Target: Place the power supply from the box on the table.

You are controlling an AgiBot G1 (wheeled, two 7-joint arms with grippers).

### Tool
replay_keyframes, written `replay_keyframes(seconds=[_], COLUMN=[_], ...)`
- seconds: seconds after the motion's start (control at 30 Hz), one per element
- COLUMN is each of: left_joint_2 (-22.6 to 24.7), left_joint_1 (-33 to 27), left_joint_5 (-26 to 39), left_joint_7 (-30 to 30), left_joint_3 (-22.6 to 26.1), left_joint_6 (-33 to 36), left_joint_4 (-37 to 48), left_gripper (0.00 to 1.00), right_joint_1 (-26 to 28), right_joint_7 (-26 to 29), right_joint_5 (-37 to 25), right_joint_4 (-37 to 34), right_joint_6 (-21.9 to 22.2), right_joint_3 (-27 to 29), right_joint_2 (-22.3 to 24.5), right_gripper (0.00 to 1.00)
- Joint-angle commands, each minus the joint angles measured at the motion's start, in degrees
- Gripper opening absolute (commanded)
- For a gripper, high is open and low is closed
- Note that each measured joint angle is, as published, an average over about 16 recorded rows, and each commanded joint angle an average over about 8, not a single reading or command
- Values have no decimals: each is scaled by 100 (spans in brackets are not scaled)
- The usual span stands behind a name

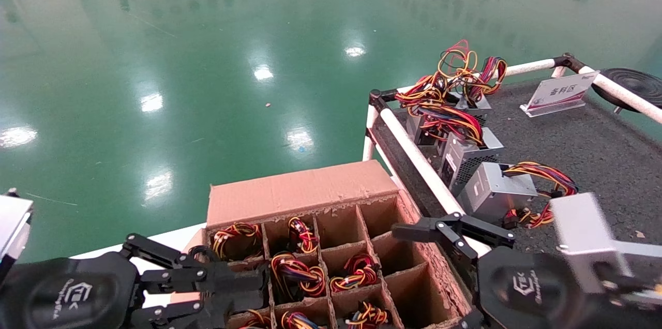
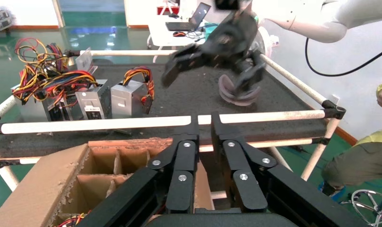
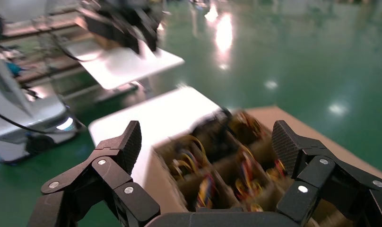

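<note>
The box (image 1: pixel 300 189) stands at the bottom centre, its grid cells holding coiled red, yellow and black wires (image 1: pixel 297 272) of power supplies sunk inside. Several power supplies (image 1: pixel 494 189) lie on the table (image 1: pixel 595 148) by its near rail. My right gripper (image 1: pixel 439 228) hangs open and empty above the box's right edge. In the right wrist view the right gripper (image 3: pixel 207 137) has the box (image 3: pixel 274 118) below its spread fingers. My left gripper (image 1: pixel 253 287) is shut on nothing at the box's left side. In the left wrist view the left gripper (image 2: pixel 204 118) points toward the table (image 2: pixel 189 94).
A white rail (image 1: pixel 419 163) separates box and table. A sign placard (image 1: pixel 558 93) and a black round disc (image 1: pixel 631 83) sit at the table's far side. The box rests on a white platform (image 1: pixel 170 236) above glossy green floor (image 1: pixel 207 60). A person (image 2: pixel 368 156) crouches beside the table.
</note>
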Motion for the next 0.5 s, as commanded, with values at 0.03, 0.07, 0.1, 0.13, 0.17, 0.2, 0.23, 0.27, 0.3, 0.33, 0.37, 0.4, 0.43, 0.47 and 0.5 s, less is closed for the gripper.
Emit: replay_keyframes(seconds=[0.03, 0.07, 0.1, 0.13, 0.17, 0.2, 0.23, 0.27, 0.3, 0.33, 0.37, 0.4, 0.43, 0.47, 0.5], left_joint_2=[0, 0, 0, 0, 0, 0, 0, 0, 0, 0, 0, 0, 0, 0, 0], left_joint_1=[0, 0, 0, -1, -1, -1, -1, -1, -1, -1, -1, -1, -1, -1, -1], left_joint_5=[0, 0, 0, 0, 0, 0, -1, -1, -1, -1, -1, -1, -1, -1, -1], left_joint_7=[0, 0, 0, 0, 0, 1, 1, 1, 1, 1, 1, 1, 1, 1, 1], left_joint_3=[0, 0, 1, 1, 1, 1, 1, 1, 1, 1, 2, 2, 2, 2, 2], left_joint_6=[0, 0, 0, 0, 0, 0, 0, 0, 0, 0, 0, 0, 0, 0, 0], left_joint_4=[0, 0, 1, 1, 1, 1, 1, 1, 1, 1, 1, 1, 1, 1, 1], left_gripper=[100, 100, 100, 100, 100, 100, 100, 100, 100, 100, 100, 100, 100, 100, 100], right_joint_1=[-42, -64, -85, -100, -113, -119, -120, -117, -108, -93, -71, -44, -10, 28, 72], right_joint_7=[-11, -41, -80, -126, -177, -237, -303, -375, -445, -504, -558, -609, -659, -715, -780], right_joint_5=[-110, -186, -273, -363, -465, -574, -685, -804, -921, -1023, -1121, -1218, -1306, -1395, -1484], right_joint_4=[-49, -46, -42, -36, -37, -39, -47, -68, -100, -143, -198, -255, -312, -375, -439], right_joint_6=[149, 195, 233, 261, 284, 302, 314, 329, 343, 355, 372, 387, 401, 417, 431], right_joint_3=[-9, -23, -43, -65, -95, -128, -164, -205, -247, -287, -326, -367, -405, -443, -480], right_joint_2=[7, 22, 37, 48, 55, 58, 54, 40, 18, -12, -50, -94, -141, -194, -250], right_gripper=[100, 100, 100, 100, 100, 100, 100, 100, 100, 100, 100, 100, 100, 100, 100])
